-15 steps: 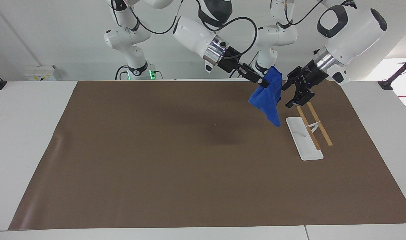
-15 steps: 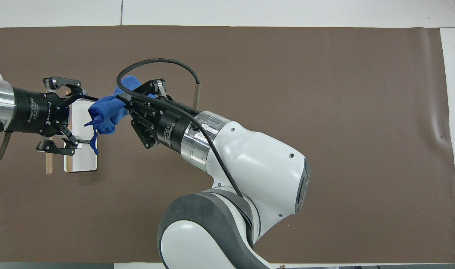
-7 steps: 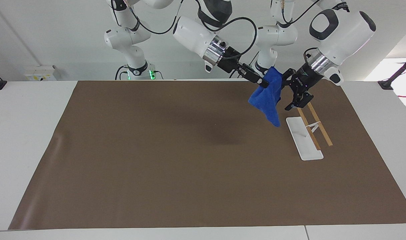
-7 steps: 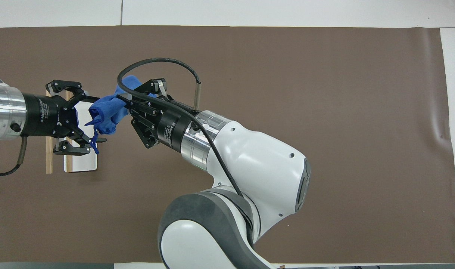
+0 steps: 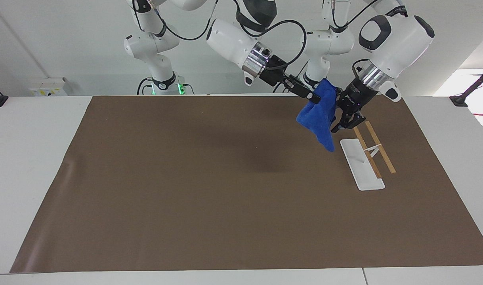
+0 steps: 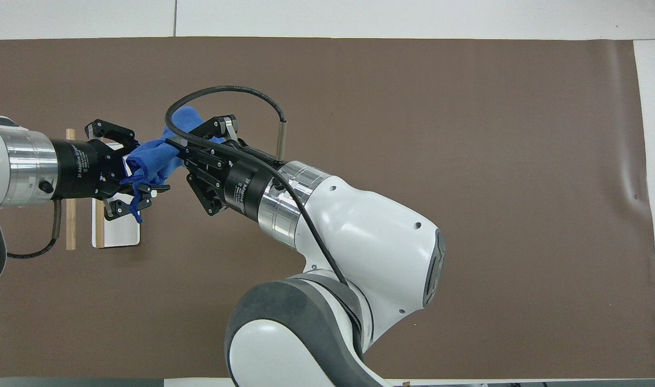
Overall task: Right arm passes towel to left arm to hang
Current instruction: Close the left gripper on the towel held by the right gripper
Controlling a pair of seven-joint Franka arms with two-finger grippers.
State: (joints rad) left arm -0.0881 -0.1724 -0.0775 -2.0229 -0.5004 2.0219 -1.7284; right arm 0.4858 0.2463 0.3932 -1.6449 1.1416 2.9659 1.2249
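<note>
Right gripper [image 5: 313, 97] fingers clamped on blue towel [image 5: 319, 118], hanging in air over brown mat [image 5: 209, 178] near the left-arm end. Left gripper [image 6: 139, 180] fingers spread, straddling the towel above the white rack [image 5: 362, 164].

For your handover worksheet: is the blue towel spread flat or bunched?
Bunched: the blue towel hangs crumpled from the right gripper, above the mat.
</note>
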